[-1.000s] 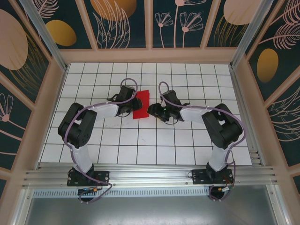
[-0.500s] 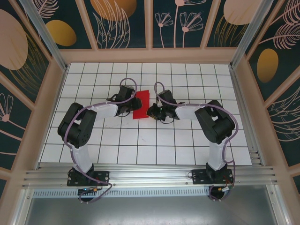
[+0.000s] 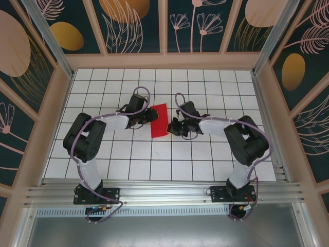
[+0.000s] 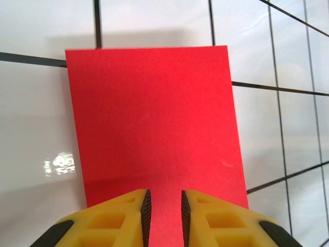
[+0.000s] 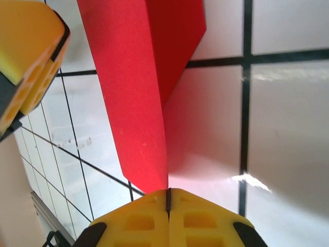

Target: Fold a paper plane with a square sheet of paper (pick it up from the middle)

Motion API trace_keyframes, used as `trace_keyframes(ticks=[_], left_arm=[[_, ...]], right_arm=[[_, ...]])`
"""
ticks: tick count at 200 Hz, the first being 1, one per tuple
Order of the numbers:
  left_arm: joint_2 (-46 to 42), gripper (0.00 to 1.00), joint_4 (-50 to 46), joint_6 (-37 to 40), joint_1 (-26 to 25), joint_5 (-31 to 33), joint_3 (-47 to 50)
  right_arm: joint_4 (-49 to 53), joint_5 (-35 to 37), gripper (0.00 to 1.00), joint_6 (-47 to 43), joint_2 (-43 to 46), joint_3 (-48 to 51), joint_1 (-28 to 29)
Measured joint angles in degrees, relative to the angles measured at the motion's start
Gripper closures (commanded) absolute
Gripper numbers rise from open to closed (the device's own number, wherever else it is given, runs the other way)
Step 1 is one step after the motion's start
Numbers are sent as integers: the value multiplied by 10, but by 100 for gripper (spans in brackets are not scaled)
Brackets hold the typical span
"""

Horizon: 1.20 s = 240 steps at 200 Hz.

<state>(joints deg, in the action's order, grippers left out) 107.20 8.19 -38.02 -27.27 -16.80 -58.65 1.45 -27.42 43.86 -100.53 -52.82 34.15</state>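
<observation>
square sheet of paper [image 3: 159, 121], bright red and folded over, sits between the two grippers on the white grid table [image 3: 205, 154]. right gripper [image 5: 168, 194] has its jaws pressed together on the sheet's edge, which rises ahead of them. left gripper [image 4: 163, 199] holds its jaws narrowly parted, the sheet spreading flat just ahead.

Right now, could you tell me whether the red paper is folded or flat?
Folded: the paper shows two layers, the upper pinched up by the right gripper.

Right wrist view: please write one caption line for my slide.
The right gripper, jaws shut, pinches the near end of the folded red paper over the tiled table.
</observation>
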Motion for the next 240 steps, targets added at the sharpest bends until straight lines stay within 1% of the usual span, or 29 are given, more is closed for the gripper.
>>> trace_keyframes(ticks=[9, 18, 39, 52, 82, 97, 119, 136, 198, 240], left_arm=[[0, 76, 4, 0, 0, -8, 1], [1, 77, 8, 0, 0, -14, 2], [9, 78, 12, 0, 0, -25, 2], [18, 78, 12, 0, 0, -27, 2], [36, 79, 7, 1, 0, -27, 2], [40, 79, 5, 1, 0, -27, 2], [44, 79, 5, 3, 0, -27, 1], [46, 80, 5, 3, 0, -27, -1], [51, 80, 1, 7, 0, -27, -8], [54, 80, 1, 11, 0, -28, -10]], right_arm=[[7, -2, 100, -2, 9, 8, -3], [12, -2, 97, -2, 14, 14, -6], [14, -2, 89, 1, 18, 27, -9], [13, -3, 85, 5, 18, 34, -9], [-6, -6, 82, 24, 23, 51, -9], [-14, -6, 83, 33, 33, 59, -9], [-24, -8, 91, 44, 47, 63, -9], [-32, -10, 95, 52, 54, 64, -9], [-48, -14, 96, 63, 51, 53, -6], [-76, -17, 96, 70, 12, 6, 1]])
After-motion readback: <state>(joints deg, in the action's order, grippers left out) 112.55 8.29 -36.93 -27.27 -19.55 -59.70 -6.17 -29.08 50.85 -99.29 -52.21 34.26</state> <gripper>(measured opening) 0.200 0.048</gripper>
